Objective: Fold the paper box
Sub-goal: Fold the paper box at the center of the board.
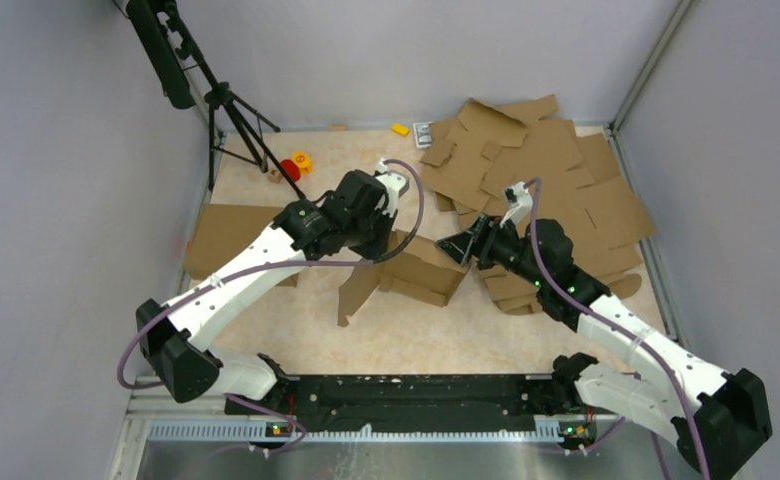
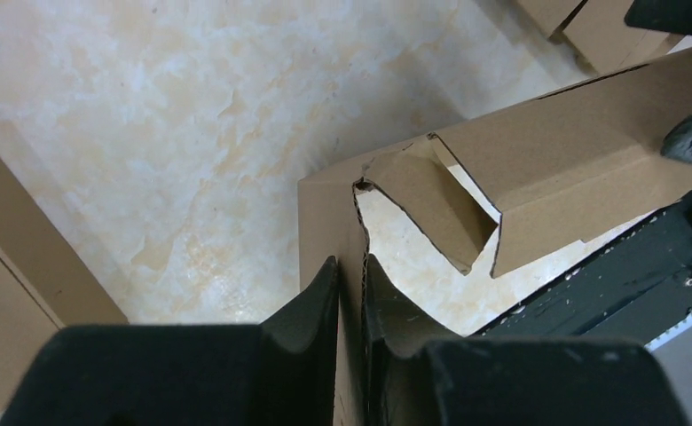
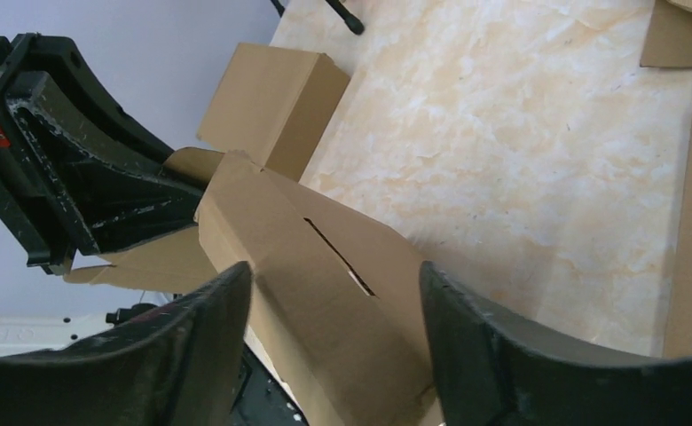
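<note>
One paper box (image 1: 424, 267) lies lengthwise roughly left-to-right; left fingers (image 2: 311, 302) pinch its wall, right fingers (image 3: 209, 311) stand open astride it

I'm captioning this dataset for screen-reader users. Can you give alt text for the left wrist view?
The left gripper pinches an upright wall of the brown paper box, seen edge-on. Beyond it is a folded corner with a tucked flap, over a pale marbled table.

Overhead looks down; close wrist views share box (image 2: 546, 177).
</note>
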`<act>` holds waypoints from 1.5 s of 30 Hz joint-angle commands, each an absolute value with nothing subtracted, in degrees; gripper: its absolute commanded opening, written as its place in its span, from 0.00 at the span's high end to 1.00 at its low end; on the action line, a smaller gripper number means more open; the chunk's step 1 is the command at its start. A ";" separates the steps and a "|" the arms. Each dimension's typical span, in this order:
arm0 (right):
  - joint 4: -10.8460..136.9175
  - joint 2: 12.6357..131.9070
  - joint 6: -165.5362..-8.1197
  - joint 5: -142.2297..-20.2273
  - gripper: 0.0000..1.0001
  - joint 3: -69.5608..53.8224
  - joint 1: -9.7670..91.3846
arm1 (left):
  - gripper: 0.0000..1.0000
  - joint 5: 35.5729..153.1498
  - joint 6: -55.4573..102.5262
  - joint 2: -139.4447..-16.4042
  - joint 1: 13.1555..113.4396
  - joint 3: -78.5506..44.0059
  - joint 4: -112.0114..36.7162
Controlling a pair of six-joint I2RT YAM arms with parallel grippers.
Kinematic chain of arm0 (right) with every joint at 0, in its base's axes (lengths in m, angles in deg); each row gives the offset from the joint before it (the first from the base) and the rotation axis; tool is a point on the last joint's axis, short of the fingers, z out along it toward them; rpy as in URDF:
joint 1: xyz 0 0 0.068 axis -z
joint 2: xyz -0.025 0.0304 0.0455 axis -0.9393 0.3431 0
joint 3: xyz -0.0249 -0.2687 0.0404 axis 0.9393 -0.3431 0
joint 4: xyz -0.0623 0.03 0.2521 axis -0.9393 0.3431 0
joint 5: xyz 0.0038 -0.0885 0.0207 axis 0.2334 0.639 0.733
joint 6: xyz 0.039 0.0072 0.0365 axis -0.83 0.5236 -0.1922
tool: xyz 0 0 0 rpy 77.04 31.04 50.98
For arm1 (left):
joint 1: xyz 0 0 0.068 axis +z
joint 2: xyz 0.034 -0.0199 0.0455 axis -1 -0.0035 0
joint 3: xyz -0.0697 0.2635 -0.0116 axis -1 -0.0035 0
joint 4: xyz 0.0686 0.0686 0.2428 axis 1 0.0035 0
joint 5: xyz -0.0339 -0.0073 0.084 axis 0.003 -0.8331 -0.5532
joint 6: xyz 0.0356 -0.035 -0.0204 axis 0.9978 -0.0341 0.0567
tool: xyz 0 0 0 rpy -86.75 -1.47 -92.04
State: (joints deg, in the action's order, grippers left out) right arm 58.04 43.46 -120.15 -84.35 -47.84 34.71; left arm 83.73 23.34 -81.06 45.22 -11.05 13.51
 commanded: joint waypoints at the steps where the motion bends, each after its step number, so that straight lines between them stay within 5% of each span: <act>1: 59.94 41.61 -115.00 -83.74 0.25 -47.07 33.81 | 0.84 85.77 21.73 -81.68 45.14 -9.35 7.53; 3: 60.81 40.76 -111.29 -84.28 0.15 -47.10 33.82 | 0.82 85.72 23.12 -82.27 45.43 -8.28 8.79; 11: 59.17 33.66 -102.92 -85.77 0.05 -50.85 34.61 | 0.81 87.50 29.10 -83.45 46.64 -7.18 11.45; 23: 38.30 28.17 -103.74 -94.73 0.04 -68.32 35.83 | 0.82 96.75 33.78 -78.41 50.48 -11.40 7.91; 33: 35.11 33.66 -100.74 -97.25 0.07 -68.69 35.83 | 0.82 108.40 32.44 -75.99 53.94 -11.49 5.31; 41: 57.15 32.10 -102.74 -76.66 0.05 -61.04 35.85 | 0.81 106.20 28.63 -79.61 58.02 -12.01 7.94; 45: 67.60 31.49 -102.02 -78.34 0.06 -56.46 35.68 | 0.68 104.70 29.64 -83.98 59.03 -11.25 10.38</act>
State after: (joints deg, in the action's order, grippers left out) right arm 56.53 32.86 -102.27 -81.77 -62.29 35.61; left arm 105.56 30.12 -80.12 58.14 -11.40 8.51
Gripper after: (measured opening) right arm 0.943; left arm 0.246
